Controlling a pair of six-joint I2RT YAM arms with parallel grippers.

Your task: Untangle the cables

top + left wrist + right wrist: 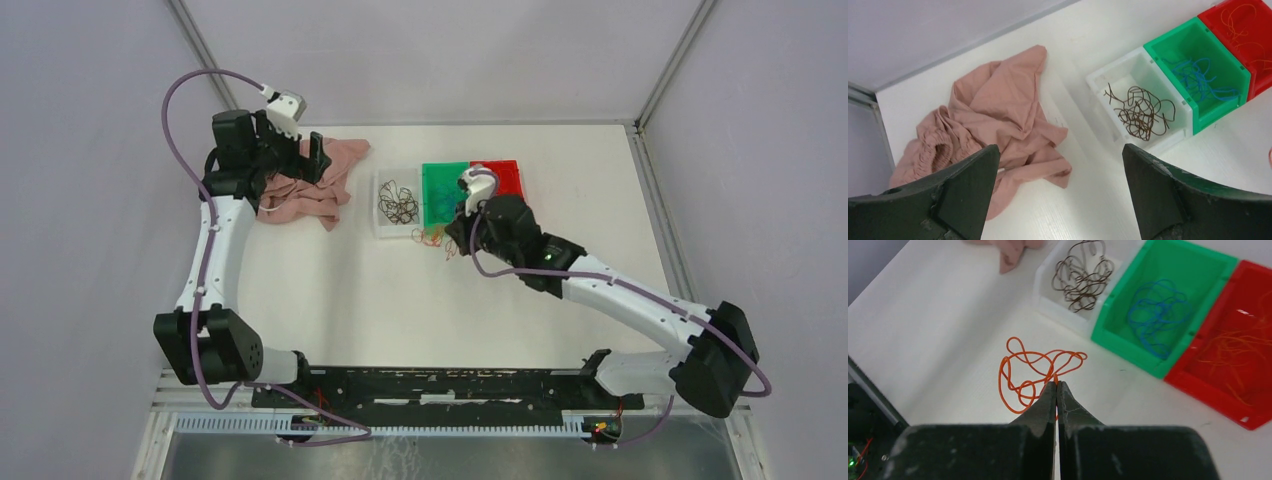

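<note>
Orange cables (1030,358) pinched in the closed right jaws' tips; left jaws wide, well apart.

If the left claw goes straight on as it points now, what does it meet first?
Probably the edge of the pink cloth; the open left claw aims there, though perhaps the bare table beside it.

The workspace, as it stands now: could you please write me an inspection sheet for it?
Surface: white table, no spills seen.
Job's things: brown wires in white bin, blue wires in green bin, orange wires in red bin; one loose orange wire held above the table.
Clutter: crumpled pink cloth left of the bins.
Pincers: left pincer open, empty; right pincer shut on the loose orange wire.
Cables: purple cords along both arms.
Surroundings: grey walls, metal frame.
</note>
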